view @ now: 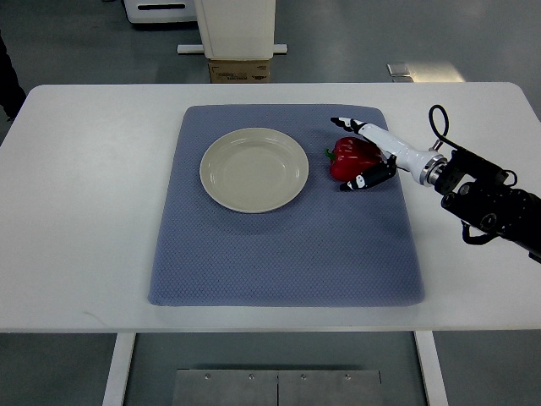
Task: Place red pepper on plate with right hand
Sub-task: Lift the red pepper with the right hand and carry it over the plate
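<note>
A red pepper [348,159] with a green stem lies on the blue mat [279,254], just right of the empty cream plate [254,169]. My right hand [347,153] reaches in from the right edge and brackets the pepper. Its white fingers [359,127] stretch past the pepper's far side with a small gap. The dark thumb-side fingertips [361,181] sit against its near side. The hand looks open around the pepper, which still rests on the mat. The left arm does not show.
The mat covers the middle of a white table [76,211]. A cardboard box [240,72] and a white machine base stand on the floor beyond the far table edge.
</note>
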`<state>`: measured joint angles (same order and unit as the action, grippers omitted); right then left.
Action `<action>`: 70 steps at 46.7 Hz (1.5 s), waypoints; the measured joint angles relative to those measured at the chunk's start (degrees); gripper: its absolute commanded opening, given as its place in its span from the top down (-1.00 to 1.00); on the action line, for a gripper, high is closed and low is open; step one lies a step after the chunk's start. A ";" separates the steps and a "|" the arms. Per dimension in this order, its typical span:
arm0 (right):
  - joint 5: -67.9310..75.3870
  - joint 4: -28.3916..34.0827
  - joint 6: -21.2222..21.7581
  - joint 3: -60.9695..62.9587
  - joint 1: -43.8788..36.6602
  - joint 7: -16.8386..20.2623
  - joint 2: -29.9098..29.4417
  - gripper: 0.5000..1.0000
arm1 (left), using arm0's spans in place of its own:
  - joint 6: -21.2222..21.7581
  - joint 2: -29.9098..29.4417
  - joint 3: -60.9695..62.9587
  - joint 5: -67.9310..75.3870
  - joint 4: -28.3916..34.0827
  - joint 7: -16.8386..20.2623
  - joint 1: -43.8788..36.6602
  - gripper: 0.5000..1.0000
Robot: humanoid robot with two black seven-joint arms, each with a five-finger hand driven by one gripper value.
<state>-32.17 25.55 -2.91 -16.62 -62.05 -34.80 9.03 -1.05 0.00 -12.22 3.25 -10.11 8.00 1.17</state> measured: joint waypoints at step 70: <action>1.15 0.64 5.57 5.73 -9.56 7.50 0.28 1.00 | 0.00 0.00 0.00 0.00 0.00 0.00 0.06 -1.00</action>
<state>-31.02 26.19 2.66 -10.89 -71.61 -27.30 9.31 -1.05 0.00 -12.22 3.25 -10.10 8.00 1.22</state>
